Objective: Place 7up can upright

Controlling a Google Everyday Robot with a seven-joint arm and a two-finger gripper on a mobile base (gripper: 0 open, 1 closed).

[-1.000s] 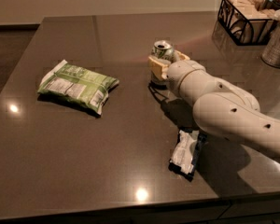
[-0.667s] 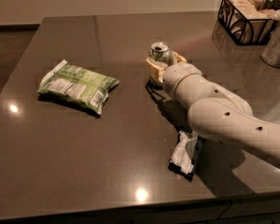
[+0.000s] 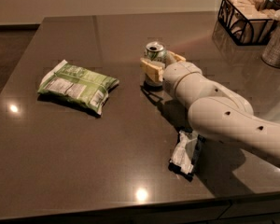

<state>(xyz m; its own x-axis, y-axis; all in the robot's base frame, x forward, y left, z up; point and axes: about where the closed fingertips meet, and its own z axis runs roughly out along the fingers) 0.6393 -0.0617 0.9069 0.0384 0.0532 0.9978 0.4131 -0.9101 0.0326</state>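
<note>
The 7up can [image 3: 155, 51], silver with green markings, stands upright on the dark table [image 3: 107, 162] near its middle, open top facing up. My gripper [image 3: 162, 63] reaches in from the right, and its tan fingers [image 3: 150, 69] flank the can on both sides, open around it. The white arm [image 3: 214, 106] hides the can's lower right side. The can's base touches the table.
A flat green snack bag [image 3: 77, 85] lies to the left of the can. A small black-and-white packet [image 3: 185, 153] lies under my arm near the front edge. A black wire basket [image 3: 245, 17] and a metallic container [image 3: 276, 48] stand at the back right.
My gripper and the can have shifted slightly to the left together. The can stays upright. The snack bag and the packet have not moved.
</note>
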